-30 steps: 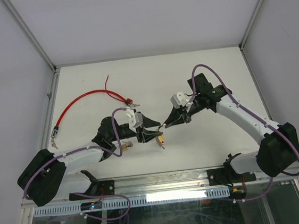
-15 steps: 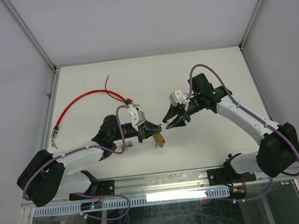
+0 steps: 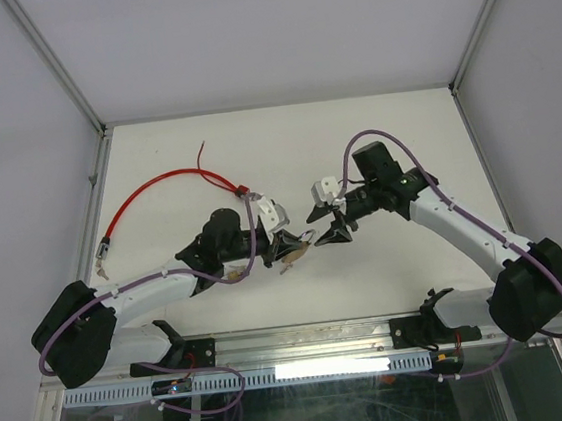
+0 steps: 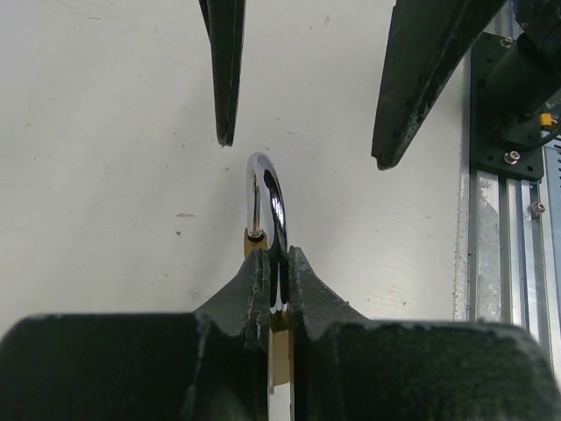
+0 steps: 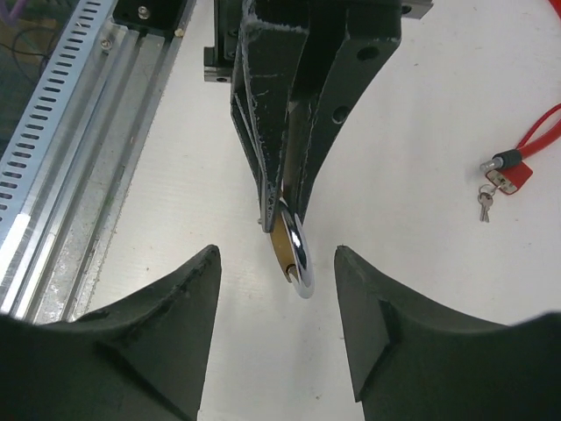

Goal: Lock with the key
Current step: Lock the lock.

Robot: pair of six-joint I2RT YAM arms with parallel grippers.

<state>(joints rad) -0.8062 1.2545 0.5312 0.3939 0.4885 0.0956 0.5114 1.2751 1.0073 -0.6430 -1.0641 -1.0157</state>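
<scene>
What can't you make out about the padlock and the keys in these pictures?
- Keyhole of the padlock: in the left wrist view, the left gripper covers most of the brass body.
- Shackle's second leg: in the same view it is hidden inside the gripper, so whether it is latched is unclear.
- The keys: too small to read in the right wrist view, and not discernible from the top.
- The red cable: cut off by the right wrist view's right edge.

The padlock shackle [image 5: 301,259] jutting from the left gripper [image 4: 277,263] stands just at the right gripper's [image 3: 325,224] spread fingertips, while a red cable lock [image 3: 148,192] crosses the far-left table [image 3: 403,127].
</scene>
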